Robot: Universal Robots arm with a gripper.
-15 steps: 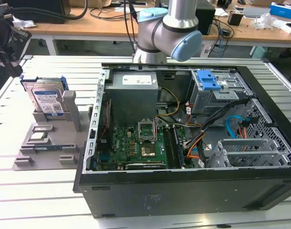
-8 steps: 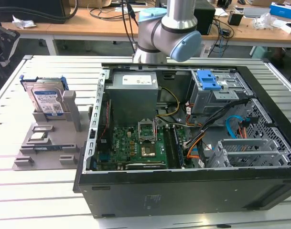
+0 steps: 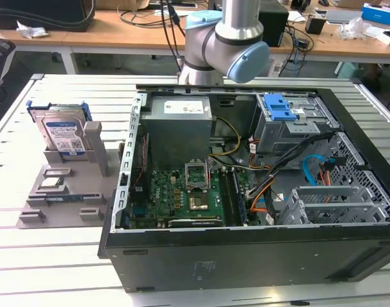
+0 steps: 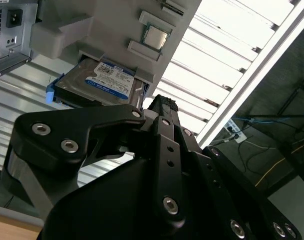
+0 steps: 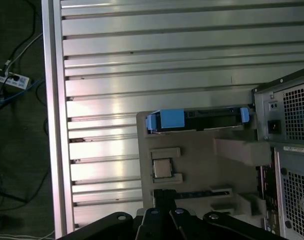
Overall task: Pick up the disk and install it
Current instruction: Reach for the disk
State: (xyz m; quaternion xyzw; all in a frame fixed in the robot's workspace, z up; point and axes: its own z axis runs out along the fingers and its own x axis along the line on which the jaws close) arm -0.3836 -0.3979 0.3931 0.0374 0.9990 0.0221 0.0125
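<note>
The disk (image 3: pixel 63 133) stands on edge in a slot of the grey stand (image 3: pixel 57 208), on the exterior view's left of the open computer case (image 3: pixel 246 259). Its long upper edge runs toward the case wall. The gripper (image 4: pixel 160 104) hangs high and to the exterior view's left of the stand, clear of the disk (a judgement from both wrist views). I cannot tell whether the gripper is spread or pressed together

An open computer case (image 3: pixel 246 259) lies on a slatted table (image 3: pixel 47 262). At the exterior view's left, a grey stand (image 3: pixel 97 147) holds a small chip (image 3: pixel 50 183).
</note>
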